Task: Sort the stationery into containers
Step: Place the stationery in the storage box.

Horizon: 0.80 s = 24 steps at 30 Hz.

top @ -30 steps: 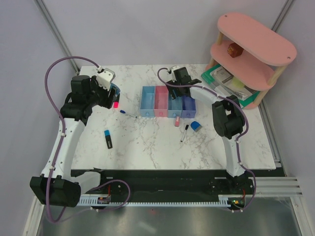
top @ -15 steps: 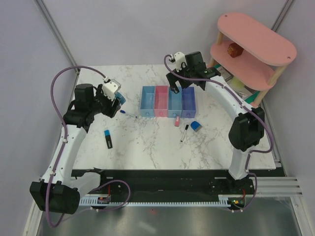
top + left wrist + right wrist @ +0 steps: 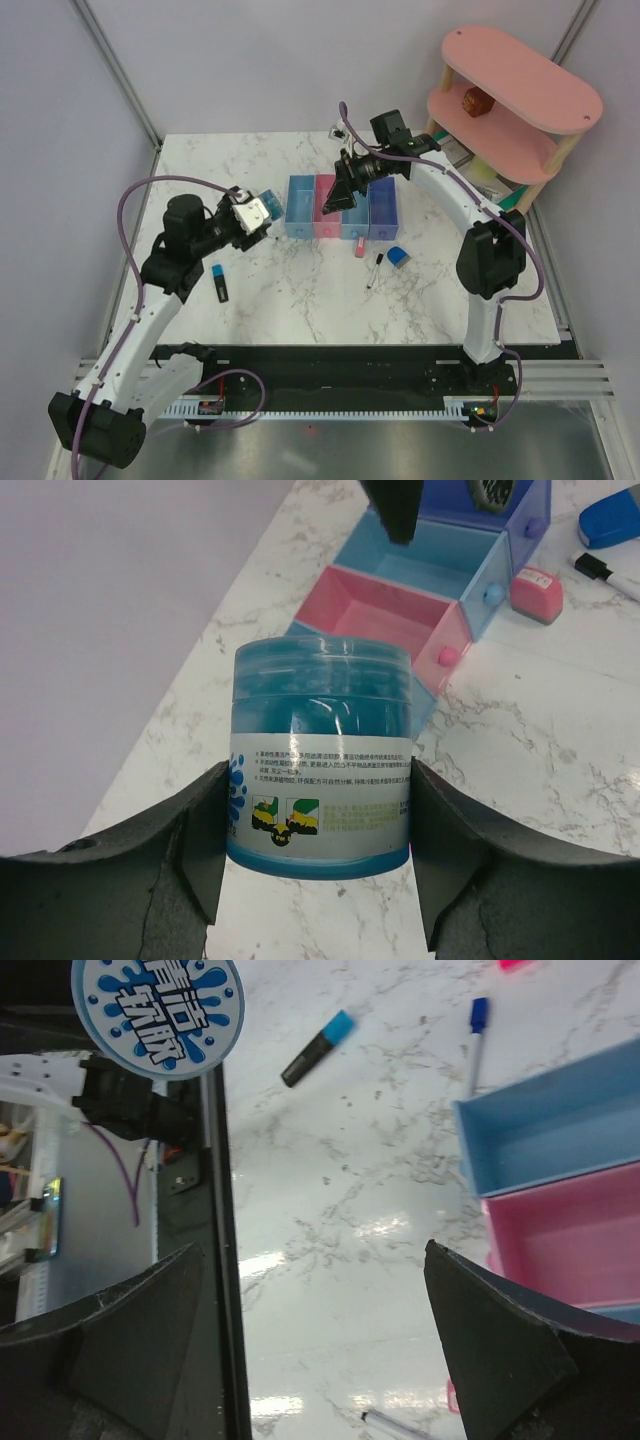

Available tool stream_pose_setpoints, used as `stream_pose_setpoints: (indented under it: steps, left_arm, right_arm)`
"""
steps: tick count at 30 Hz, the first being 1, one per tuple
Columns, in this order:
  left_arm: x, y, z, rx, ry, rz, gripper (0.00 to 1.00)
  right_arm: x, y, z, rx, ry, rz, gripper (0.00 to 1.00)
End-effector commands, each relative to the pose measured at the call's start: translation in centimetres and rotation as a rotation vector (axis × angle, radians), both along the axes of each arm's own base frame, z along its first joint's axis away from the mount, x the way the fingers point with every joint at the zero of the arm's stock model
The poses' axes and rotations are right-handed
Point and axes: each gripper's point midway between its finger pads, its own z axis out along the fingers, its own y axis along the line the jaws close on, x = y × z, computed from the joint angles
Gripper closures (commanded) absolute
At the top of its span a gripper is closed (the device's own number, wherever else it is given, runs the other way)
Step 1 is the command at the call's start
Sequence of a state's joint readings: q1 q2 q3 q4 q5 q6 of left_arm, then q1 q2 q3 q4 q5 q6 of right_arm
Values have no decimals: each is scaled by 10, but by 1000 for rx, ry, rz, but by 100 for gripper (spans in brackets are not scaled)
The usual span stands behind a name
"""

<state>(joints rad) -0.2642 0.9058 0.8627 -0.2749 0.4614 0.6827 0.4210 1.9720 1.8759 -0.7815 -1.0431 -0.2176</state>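
My left gripper is shut on a round blue tub with a white label, held tipped on its side above the table just left of the containers. The row runs light blue, pink, blue and violet-blue. My right gripper hangs open and empty over the pink and blue bins. A blue highlighter lies near the left arm, and a blue-capped pen lies left of the bins. In front of the bins lie a pink eraser, a black-capped pen and a blue cube.
A pink two-tier shelf stands at the back right with a small brown block on its middle level. A green-rimmed tray sits at its foot. The black base strip runs along the table's near edge.
My left arm has carried the tub a short way to the right, up to the light blue bin. My right gripper rose, turned over the bins and opened wider.
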Motion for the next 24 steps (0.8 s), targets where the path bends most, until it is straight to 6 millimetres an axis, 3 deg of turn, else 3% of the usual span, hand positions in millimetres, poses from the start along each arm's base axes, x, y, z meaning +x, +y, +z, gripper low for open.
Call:
stream_pose_setpoints:
  steps: [1,9,11,24]
  left_arm:
    - [-6,-26,41,7,-253,-139,98]
    - [-20,-55,21,46,-319,-274,98]
    - [-20,-60,25,37,-340,-284,98]
    - [-11,-77,44,-9,-353,-280,98]
  right_arm:
    - [-27,8,42,201,79,170,2]
    - [-44,7,64,318,150,278,2]
    - [-46,7,66,333,153,291,2]
    - [-33,12,47,258,126,217,2]
